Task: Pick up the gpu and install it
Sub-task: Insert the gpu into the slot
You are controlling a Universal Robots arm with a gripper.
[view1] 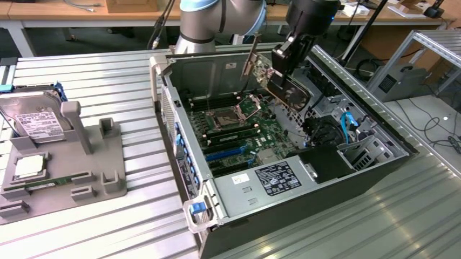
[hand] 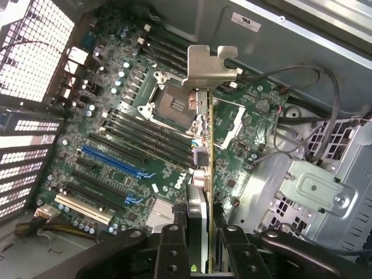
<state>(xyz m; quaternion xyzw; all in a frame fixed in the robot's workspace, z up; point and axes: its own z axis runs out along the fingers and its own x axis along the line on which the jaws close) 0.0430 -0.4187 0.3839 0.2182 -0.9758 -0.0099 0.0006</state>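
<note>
Ribbed metal sheeting forms the table point(view1: 86, 70), and on it an open computer case point(view1: 238, 216) lies on its side with workshop benches behind. Our tool point(hand: 200, 238) is pinching the gpu point(hand: 203, 200) near the middle of its length, a finger on each flat face. We judge that this grip leaves the card's long edges free, so nothing of the tool would stand between the board and a slot. The card hangs in the air inside the case opening, above the motherboard point(hand: 145, 145), and we see it touching nothing but the tool; in the exterior view it sits tilted. It is a thin dark board, seen edge-on from the wrist, with a silvery bracket point(hand: 210, 65) at its far end, bent over into a notched tab. Below it lie the blue slots point(hand: 110, 163) and the bare processor socket point(hand: 171, 104). Well apart, at the exterior view's left, a grey fixture point(view1: 108, 181) props up a hard drive point(view1: 29, 116).
</note>
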